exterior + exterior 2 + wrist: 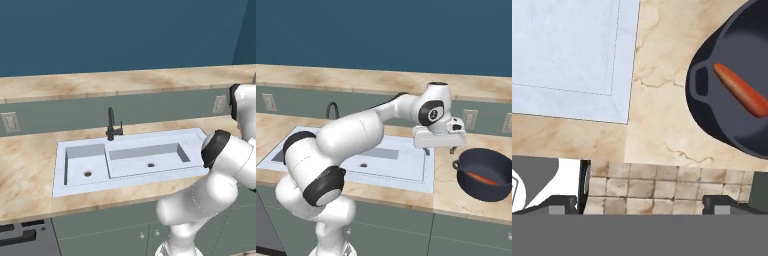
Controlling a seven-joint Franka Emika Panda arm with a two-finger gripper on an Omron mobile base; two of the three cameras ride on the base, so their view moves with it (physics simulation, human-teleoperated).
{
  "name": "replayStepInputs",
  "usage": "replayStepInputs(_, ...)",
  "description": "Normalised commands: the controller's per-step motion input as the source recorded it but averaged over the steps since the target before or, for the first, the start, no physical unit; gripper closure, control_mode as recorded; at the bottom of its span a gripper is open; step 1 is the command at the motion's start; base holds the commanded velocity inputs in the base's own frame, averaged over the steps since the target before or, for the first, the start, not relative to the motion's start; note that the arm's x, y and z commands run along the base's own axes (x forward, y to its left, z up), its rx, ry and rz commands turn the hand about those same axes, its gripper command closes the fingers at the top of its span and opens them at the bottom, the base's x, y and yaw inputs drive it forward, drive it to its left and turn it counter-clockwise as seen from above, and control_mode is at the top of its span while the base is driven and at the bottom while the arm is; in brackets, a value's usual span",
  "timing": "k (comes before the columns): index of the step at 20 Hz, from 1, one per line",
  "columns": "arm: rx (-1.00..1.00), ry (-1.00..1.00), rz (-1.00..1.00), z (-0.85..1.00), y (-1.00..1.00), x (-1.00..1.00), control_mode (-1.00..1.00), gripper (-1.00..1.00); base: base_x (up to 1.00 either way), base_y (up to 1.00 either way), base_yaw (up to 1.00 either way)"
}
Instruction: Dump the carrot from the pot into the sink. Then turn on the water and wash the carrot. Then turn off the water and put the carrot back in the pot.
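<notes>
The dark pot (481, 192) stands on the counter right of the sink (406, 179), and the orange carrot (483, 178) lies inside it. My gripper (440, 149) hangs open above the bare counter between the sink's right rim and the pot, with nothing between its fingers. Looking down in the hand view, the pot (722, 130) fills the upper right with the carrot (739, 90) lying aslant in it; its near handle (701, 82) faces the sink's corner (572, 50). The gripper (641, 205) is open here too. The black faucet (111, 125) shows no water; both basins look dry.
The beige marble-like counter (25, 170) runs along a green backsplash with wall outlets (10, 121) (470, 119) and a raised ledge behind. A stove edge (20, 235) sits at the lower left. Tiled floor (647, 185) shows below the counter's front edge.
</notes>
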Motion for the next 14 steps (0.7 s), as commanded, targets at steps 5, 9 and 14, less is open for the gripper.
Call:
replayStepInputs(5,0.09,0.0,0.02,-0.21,-0.33,0.18,-1.0,-1.0,0.0,0.0,0.0)
replayStepInputs(9,0.07,0.0,0.0,-0.2,-0.2,0.3,-1.0,-1.0,0.0,0.0,0.0)
replayStepInputs(14,0.04,0.0,0.0,-0.15,-0.2,0.33,-1.0,-1.0,0.0,0.0,0.0)
